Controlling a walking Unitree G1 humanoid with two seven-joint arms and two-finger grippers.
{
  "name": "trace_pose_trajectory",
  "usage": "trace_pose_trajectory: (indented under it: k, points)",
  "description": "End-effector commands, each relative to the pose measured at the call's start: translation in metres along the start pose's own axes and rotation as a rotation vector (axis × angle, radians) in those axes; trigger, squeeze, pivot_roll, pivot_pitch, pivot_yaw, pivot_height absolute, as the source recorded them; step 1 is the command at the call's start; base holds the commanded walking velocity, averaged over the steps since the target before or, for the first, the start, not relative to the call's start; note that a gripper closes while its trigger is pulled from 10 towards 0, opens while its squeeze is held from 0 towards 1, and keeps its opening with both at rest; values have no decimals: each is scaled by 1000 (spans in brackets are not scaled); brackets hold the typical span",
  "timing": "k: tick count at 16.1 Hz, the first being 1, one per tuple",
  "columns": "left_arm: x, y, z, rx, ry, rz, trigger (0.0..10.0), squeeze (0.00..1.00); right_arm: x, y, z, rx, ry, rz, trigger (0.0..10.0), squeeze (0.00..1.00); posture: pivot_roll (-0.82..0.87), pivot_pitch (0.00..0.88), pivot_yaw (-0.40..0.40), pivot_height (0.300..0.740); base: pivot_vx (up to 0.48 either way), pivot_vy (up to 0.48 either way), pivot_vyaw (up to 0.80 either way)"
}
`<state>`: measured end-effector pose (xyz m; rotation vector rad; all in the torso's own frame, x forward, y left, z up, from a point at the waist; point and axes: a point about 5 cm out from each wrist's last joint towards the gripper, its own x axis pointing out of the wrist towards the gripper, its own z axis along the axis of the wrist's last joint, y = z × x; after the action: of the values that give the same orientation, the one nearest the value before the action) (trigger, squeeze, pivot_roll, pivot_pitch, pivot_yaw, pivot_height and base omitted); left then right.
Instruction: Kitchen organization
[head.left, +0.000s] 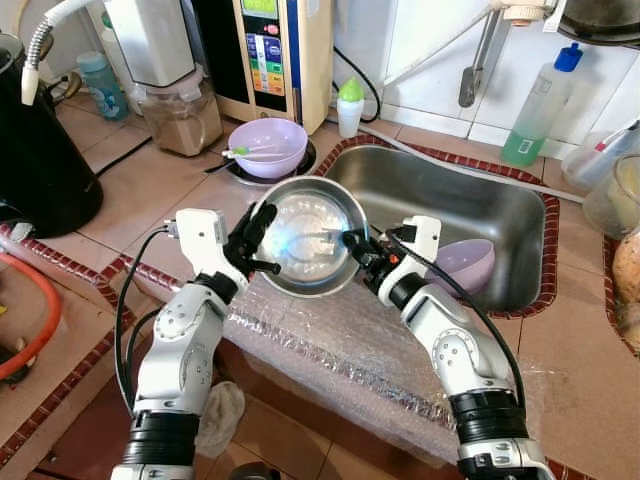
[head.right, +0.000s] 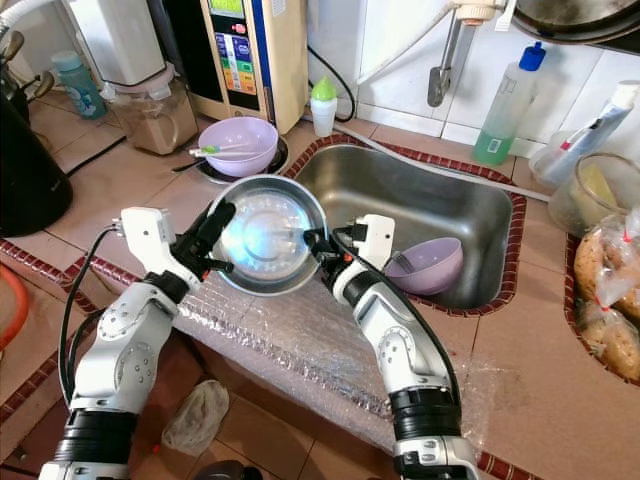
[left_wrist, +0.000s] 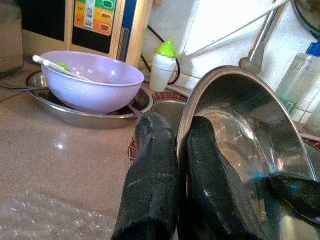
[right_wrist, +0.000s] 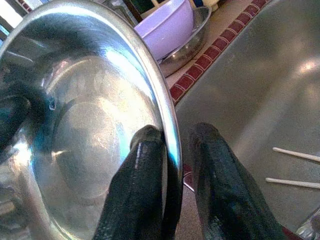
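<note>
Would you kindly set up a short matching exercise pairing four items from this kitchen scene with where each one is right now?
Things:
1. steel bowl
2. purple bowl with a spoon
3. other purple bowl
4. green-capped bottle

Places:
A. inside the sink
B. held by its rim in the left gripper, with the right gripper open around it
C. on the counter behind the sink's corner
D. sitting in a steel dish on the counter

Pairs: 1-B, 2-D, 3-A, 4-C

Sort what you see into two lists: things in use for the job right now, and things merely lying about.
In use: steel bowl, its rim pinched by left gripper, with right gripper open around it.

Lying about: purple bowl on the counter, another purple bowl in the sink, green soap bottle, black kettle.
</note>
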<state>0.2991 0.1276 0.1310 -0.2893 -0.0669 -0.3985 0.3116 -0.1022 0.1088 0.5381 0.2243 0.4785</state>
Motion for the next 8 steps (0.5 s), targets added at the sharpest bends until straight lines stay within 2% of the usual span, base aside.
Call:
trace_pose_trajectory:
  k: [1,2,3,4,5,6,7,8]
  points:
    - [5,-4,7,38,-18,-31,0,0,-5,-16,-2,18,8,-96,0,0,-7,0,55,740,0,0,0]
    - [6,-3,6,42,-9,-27,0,0,-5,-17,-1,17,2,-109,0,0,-7,0,57,740,0,0,0]
    - [6,-2,5,53,2,-28,3569,0,-4,-20,1,29,-13,-128,0,0,-7,0,58,740,0,0,0]
    - [7,-1,5,62,7,-29,4235,0,-3,-21,3,43,-21,-138,0,0,-7,0,58,740,0,0,0]
    - [7,-1,5,63,9,-29,4235,0,-3,-21,3,44,-21,-139,0,0,-7,0,58,740,0,0,0]
    - [9,0,5,70,11,-24,5137,0,-3,-23,4,48,-25,-148,0,0,-7,0,58,740,0,0,0]
    - [10,0,5,74,11,-22,5255,0,-3,-25,6,56,-30,-156,0,0,-3,0,59,740,0,0,0]
    - [10,0,5,78,11,-22,7176,0,-3,-27,8,65,-35,-166,0,0,-2,0,59,740,0,0,0]
